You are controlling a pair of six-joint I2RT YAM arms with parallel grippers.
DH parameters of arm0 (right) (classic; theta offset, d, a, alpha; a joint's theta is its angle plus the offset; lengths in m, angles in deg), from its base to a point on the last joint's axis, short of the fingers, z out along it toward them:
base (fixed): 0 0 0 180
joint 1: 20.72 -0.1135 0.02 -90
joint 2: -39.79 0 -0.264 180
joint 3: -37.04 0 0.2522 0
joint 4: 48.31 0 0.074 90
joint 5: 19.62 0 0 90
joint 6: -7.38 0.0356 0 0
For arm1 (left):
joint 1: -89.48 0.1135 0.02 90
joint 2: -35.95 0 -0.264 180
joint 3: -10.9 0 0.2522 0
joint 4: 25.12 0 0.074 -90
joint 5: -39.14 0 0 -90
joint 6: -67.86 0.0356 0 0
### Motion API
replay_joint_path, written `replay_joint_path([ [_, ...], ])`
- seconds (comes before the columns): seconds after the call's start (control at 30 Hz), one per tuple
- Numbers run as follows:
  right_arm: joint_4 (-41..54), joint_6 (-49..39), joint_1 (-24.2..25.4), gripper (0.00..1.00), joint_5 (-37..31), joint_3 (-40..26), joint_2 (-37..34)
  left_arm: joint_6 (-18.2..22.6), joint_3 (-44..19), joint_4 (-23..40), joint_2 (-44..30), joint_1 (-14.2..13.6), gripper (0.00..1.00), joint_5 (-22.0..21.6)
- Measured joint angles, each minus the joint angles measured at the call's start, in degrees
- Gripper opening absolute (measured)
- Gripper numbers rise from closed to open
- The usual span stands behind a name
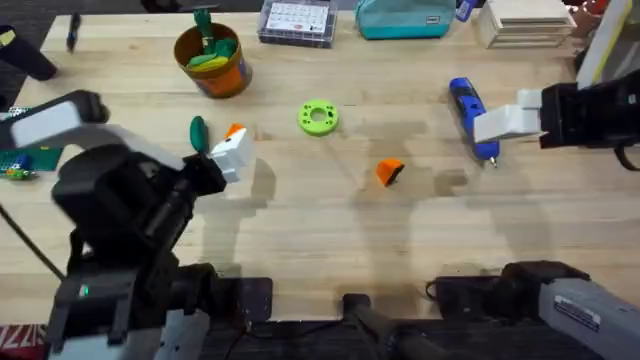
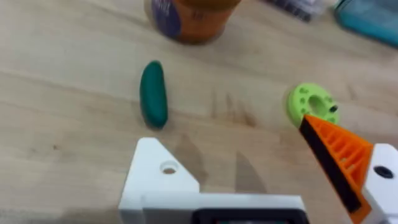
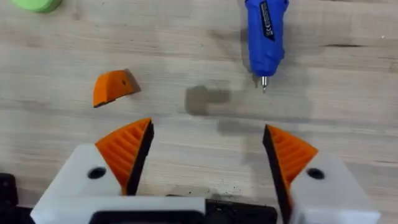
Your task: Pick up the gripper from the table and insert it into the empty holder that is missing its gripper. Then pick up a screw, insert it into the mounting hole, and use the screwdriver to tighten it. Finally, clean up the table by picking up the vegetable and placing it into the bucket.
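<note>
The loose orange gripper lies mid-table, apart from both arms. My left gripper is open. One of its fingers is the empty holder, a bare white block; the other carries an orange tip. The dark green vegetable lies just beyond it, in front of the orange bucket. My right gripper is open, with both orange tips fitted, hovering next to the blue screwdriver. The screw stands in the bright green ring.
A bright green ring lies between the bucket and the loose tip. Along the far edge stand a clear parts box, a teal pouch and wooden blocks. Green and yellow toy pieces fill the bucket.
</note>
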Motion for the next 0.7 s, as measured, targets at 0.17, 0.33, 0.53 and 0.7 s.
replay_joint_path([
  [0.17,0.00,0.00,0.00,0.994,0.00,0.00,0.00,-0.37,1.49,-0.95,9.19,-0.02,0.985,0.20],
  [0.33,0.00,0.00,0.00,0.994,0.00,0.00,0.00,-0.55,6.28,-1.57,15.11,-0.01,0.985,1.94],
  [0.53,0.00,0.00,0.00,0.994,0.00,0.00,0.00,-0.50,11.25,-11.37,17.78,-0.53,0.985,6.98],
  [0.7,0.00,0.00,0.00,0.994,0.00,0.00,0.00,1.49,14.28,-17.08,17.93,-3.85,0.985,9.38],
])
